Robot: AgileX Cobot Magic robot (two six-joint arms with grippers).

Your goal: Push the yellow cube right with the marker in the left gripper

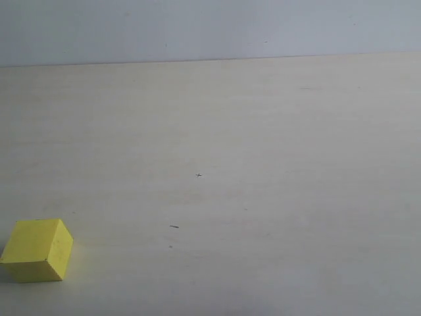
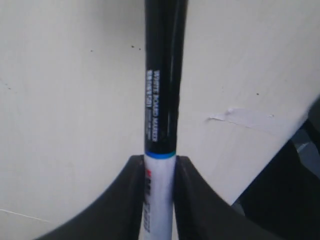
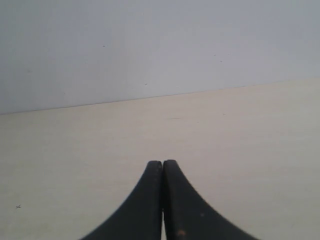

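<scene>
Quickly: the yellow cube point(image 1: 37, 250) sits on the table point(image 1: 263, 197) at the far lower left of the exterior view. Its left corner lies right at the frame edge, and one corner is turned toward the camera. A pale wall point(image 1: 197, 26) is behind the table.

The left gripper point(image 2: 160, 162) shows only in the left wrist view. Its black fingers point(image 2: 125, 200) are pinching the marker point(image 2: 165, 75) on the white barrel, just below a blue ring point(image 2: 160, 155). The black cap runs out past the frame edge, so the tip is not visible. The barrel is cut off at the other edge between the fingers. "WHITE BOARD MARKER" is readable on the cap; the smaller print is blurred. The table edge is in that view, with a whitish scuff point(image 2: 235, 117) near it. The dark shapes beyond the edge are too unclear to name. How far the marker is from the cube cannot be told.

The right gripper point(image 3: 162, 162) has its fingers point(image 3: 140, 210) pressed together, tips touching, above bare table. The finger bases are cut off by the frame.
</scene>
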